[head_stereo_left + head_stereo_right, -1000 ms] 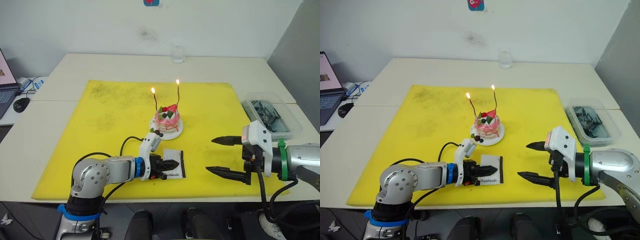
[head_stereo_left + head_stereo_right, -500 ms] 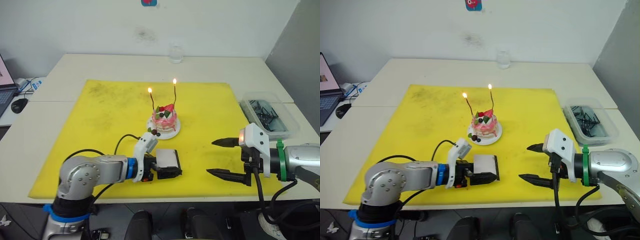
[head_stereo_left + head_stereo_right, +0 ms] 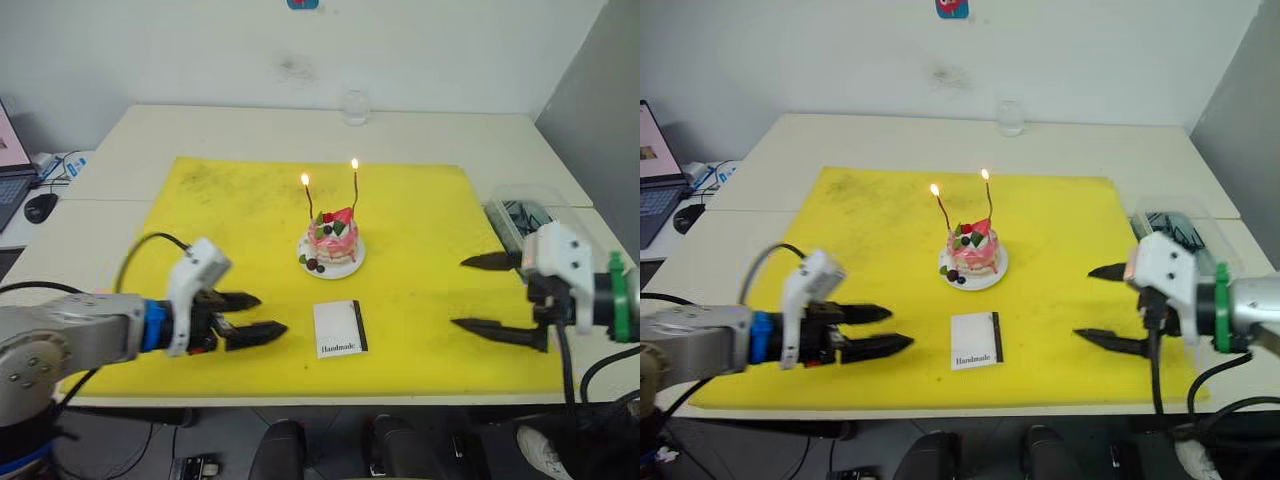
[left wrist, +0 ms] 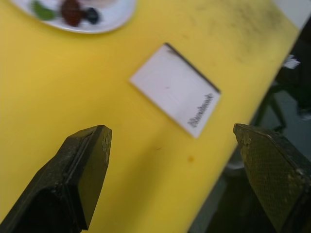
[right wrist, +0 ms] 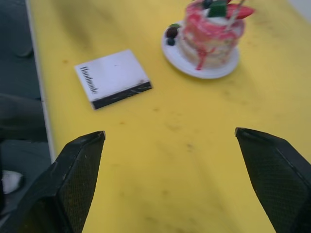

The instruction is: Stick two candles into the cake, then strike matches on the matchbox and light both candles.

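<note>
Nearby, clear bin [image 3: 545, 225], glass [image 3: 354, 106], laptop [image 3: 655, 160], mouse [image 3: 42, 207]

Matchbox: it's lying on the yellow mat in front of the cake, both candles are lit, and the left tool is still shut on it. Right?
Not quite. The left tool is open and apart from the matchbox, as the left eye view shows. The matchbox does lie on the mat in front of the cake, and both candles are lit.

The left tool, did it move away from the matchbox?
Yes. The left tool has pulled back toward the robot's left, leaving the matchbox lying on the yellow mat.
</note>
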Controlling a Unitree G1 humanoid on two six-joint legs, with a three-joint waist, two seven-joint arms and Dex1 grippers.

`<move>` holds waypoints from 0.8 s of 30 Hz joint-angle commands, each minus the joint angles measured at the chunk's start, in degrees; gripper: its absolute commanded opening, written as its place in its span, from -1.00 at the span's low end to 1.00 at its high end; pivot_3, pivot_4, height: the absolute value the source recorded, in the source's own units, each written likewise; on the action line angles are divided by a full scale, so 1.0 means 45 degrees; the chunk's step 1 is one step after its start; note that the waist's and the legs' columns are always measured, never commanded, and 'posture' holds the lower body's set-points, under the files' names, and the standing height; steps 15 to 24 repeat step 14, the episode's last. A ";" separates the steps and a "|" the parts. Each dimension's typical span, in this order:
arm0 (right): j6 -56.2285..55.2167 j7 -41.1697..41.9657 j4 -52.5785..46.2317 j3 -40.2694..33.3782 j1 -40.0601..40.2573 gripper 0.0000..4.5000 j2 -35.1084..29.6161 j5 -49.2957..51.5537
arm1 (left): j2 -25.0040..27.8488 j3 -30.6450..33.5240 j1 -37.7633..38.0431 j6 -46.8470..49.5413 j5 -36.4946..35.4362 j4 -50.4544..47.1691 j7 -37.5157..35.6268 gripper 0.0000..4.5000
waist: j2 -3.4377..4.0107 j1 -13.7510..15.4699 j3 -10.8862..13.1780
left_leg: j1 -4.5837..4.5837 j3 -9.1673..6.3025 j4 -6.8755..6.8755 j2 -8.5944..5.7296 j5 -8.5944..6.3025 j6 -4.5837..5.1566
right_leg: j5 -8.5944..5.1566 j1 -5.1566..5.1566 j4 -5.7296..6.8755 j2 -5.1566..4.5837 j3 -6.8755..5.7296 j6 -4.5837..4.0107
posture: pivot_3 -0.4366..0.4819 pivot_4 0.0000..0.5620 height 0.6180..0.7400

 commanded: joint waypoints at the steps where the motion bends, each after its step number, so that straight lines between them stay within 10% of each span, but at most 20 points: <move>1: -0.1389 0.1342 0.1213 -0.1355 -0.0041 1.00 -0.0812 -0.0809 | 0.1070 0.0533 0.1032 -0.3835 0.3036 0.0799 -0.1996 0.99 | 0.0013 0.0021 0.0009 | 0.0000 0.0002 0.0001 -0.0001 0.0000 0.0000 | -0.0002 -0.0002 0.0000 -0.0005 0.0000 -0.0005 | -0.05 -0.47 1.00; 8: -0.2460 0.3740 0.3031 -0.2957 0.0576 1.00 -0.2007 -0.1785 | 0.2000 0.0841 0.2271 -0.8104 0.5855 0.3198 -0.4967 0.99 | 0.0024 0.0108 0.0016 | -0.0012 0.0040 -0.0027 0.0004 -0.0009 0.0008 | -0.0022 -0.0021 -0.0020 -0.0035 -0.0001 -0.0040 | -0.05 -0.47 1.00; 24: -0.2860 0.3842 0.3271 -0.2699 0.0631 1.00 -0.1902 -0.2139 | 0.1979 0.0643 0.1894 -0.8601 0.6245 0.3933 -0.5518 0.99 | 0.0040 0.0125 0.0025 | -0.0013 0.0055 -0.0046 0.0017 -0.0018 0.0010 | -0.0027 -0.0038 -0.0012 -0.0035 -0.0005 -0.0041 | -0.05 -0.47 1.00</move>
